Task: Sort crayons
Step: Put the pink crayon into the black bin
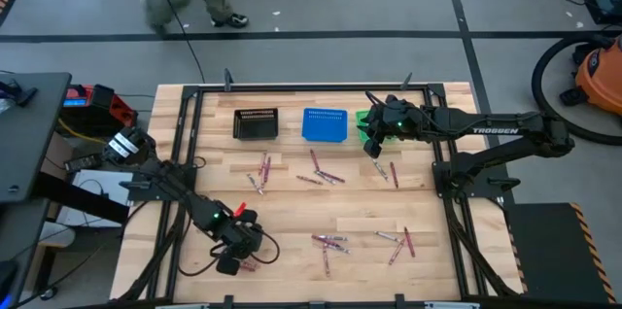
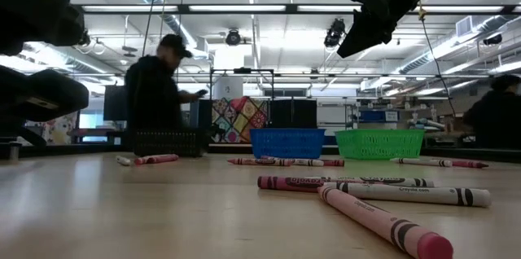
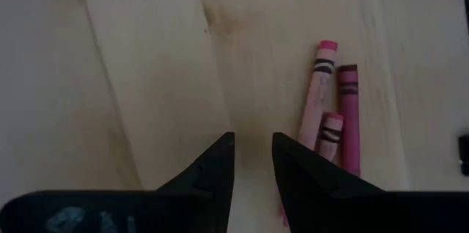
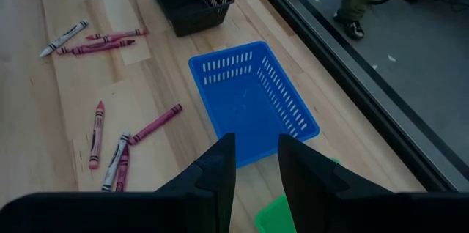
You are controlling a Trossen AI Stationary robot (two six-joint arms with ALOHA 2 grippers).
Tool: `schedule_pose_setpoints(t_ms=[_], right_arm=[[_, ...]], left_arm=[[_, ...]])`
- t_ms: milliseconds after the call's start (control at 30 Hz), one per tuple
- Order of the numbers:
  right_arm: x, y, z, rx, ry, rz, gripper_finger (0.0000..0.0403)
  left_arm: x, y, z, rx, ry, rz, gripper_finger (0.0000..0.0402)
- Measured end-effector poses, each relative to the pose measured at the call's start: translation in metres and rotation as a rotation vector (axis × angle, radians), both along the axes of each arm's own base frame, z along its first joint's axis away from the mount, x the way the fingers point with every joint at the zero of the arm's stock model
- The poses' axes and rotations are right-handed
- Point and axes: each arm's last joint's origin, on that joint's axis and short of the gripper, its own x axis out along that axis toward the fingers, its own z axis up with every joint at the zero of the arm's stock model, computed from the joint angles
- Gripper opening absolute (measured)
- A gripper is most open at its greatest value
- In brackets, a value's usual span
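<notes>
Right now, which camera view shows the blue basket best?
The right wrist view: the blue basket fills the middle, its inside and slotted walls plain. The high view shows it small from above. The low view shows only its side. The left wrist view does not show it.

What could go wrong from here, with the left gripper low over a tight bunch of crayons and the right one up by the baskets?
1. The left gripper hangs open beside three pink crayons lying against each other; closing there might catch two or nudge them apart.
2. The right gripper, open and empty, sits over the edge between the blue basket and green basket; a drop there could miss.
</notes>
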Motion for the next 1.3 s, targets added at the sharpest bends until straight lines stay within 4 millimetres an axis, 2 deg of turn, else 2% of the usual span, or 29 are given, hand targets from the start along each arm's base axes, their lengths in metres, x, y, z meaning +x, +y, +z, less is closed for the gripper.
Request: schedule_pose_setpoints(t_ms=[367,700,1067,1300], right_arm=[[0.000,0.000,0.000,0.011,-0.006,-0.008,0.0113],[0.000,0.000,0.000,0.010,-0.006,-0.009,0.0113],[0.000,0.000,0.000,-0.008,0.006,0.005,0.0113],[0.000,0.000,0.000,-0.009,0.006,0.006,0.0113]], left_arm=[[-0.001,-0.004,0.003,-0.061,0.052,0.032,0.0103],[0.005,-0.028,0.033,-0.080,0.039,-0.010,0.0103],[-0.002,-0.037,0.031,-0.057,-0.011,0.016,0.0103],[-0.002,-0.041,0.016,-0.029,0.025,0.026,0.0103]])
